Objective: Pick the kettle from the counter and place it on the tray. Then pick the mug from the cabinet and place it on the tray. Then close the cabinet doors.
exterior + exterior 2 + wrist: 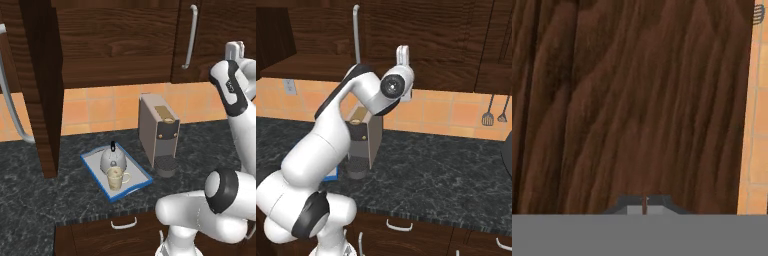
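In the left base view you see the tray (94, 168) on the dark speckled stone surface (30, 200), at about 7 o'clock from the picture's centre. It is flat and rectangular, grey inside with a raised blue rim. On it stands the kettle (112, 159), a small silver-grey dome with a black knob on top. The cream mug (116, 178) stands on the tray too, just beside the kettle at its 6 o'clock, with its handle to the right.

At 3 o'clock from the tray, very near its corner, a tall grey coffee machine (158, 132) stands, box-shaped, with a round dark base in front. One open cabinet door (42, 85) of dark brown wood grain comes forward at 9 o'clock from the tray; its long silver bar handle (12, 107) curves at the left edge. Behind is a wall of orange tiles (90, 107).

Below the front edge of the surface you see a drawer with a small curved handle (123, 224).

In the hand view the gripper (644, 206) faces the wood-grain cabinet (632, 100) very closely, and its jaws are together, with only a thin line between the tips. In the right base view two utensils (487, 118) hang on the tiles at 3 o'clock.
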Available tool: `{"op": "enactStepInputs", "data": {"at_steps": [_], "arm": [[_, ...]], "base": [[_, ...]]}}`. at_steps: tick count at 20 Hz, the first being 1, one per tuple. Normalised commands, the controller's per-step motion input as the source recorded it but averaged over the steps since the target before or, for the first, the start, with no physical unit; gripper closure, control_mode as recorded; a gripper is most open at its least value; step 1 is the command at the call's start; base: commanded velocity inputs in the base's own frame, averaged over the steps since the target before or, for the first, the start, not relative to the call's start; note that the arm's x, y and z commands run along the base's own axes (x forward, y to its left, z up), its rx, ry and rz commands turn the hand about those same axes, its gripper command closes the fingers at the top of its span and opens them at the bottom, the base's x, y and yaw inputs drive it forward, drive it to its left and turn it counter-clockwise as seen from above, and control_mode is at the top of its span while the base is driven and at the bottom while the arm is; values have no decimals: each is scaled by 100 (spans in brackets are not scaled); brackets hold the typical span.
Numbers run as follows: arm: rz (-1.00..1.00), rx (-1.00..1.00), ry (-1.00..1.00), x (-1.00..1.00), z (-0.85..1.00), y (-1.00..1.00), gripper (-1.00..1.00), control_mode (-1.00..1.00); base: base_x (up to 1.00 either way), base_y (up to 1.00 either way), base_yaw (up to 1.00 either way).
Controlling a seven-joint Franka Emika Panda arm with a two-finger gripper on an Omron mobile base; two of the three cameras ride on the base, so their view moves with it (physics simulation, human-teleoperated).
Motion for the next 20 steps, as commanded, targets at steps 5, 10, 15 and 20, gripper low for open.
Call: {"op": "enactStepInputs", "data": {"at_steps": [5, 10, 15, 20], "arm": [[1, 4, 6, 19, -1, -1, 100, -100], [14, -3, 3, -86, -7, 15, 100, -100], [23, -19, 5, -96, -27, 74, 100, -100], [25, -29, 7, -96, -46, 93, 100, -100]], "base": [[0, 0, 0], [0, 0, 0], [0, 0, 0], [0, 0, 0]]}}
